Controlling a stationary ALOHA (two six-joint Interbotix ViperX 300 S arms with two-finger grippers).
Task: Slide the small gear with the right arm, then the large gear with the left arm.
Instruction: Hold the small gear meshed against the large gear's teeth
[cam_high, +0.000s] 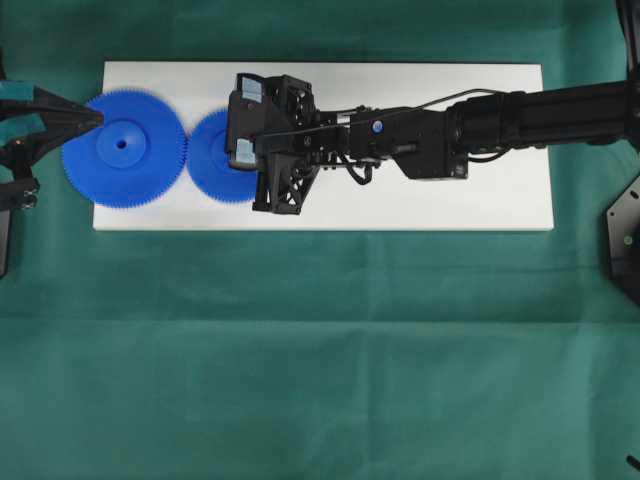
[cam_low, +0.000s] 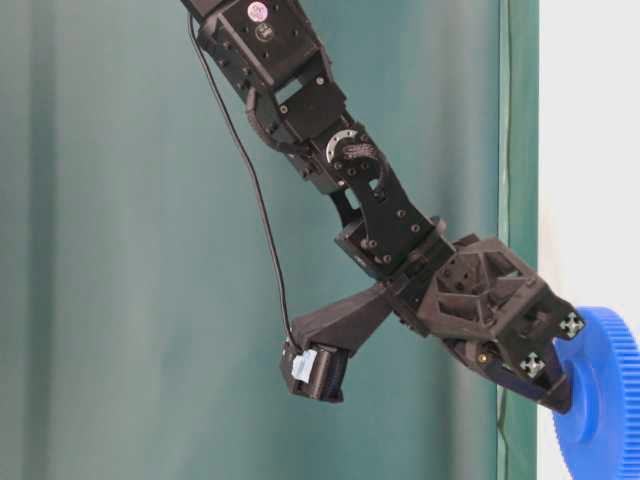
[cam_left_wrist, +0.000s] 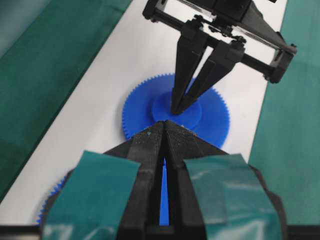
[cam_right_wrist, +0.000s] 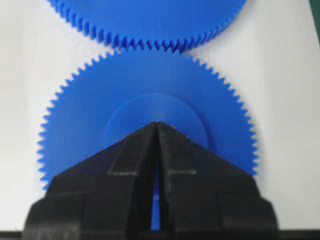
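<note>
Small gear (cam_high: 212, 158): on white board (cam_high: 420, 200), teeth meshing large gear (cam_high: 124, 148).
Right gripper (cam_right_wrist: 156, 125): fingers pinched together, tips on hub.
Left gripper (cam_high: 98, 118): closed, empty, high above large gear.
Handling: light, stiff, slick plastic; push at hub.

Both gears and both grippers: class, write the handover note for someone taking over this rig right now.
Right gripper: shut, tips pressed on the small gear's hub.
Left gripper: shut, tips well above the large gear's left part.
Both gears lie flat at the left end of the white board, teeth meeting.
Done: small gear appears slid up against the large one.
Left: lift the right arm away, then slide the large gear with the left.
</note>
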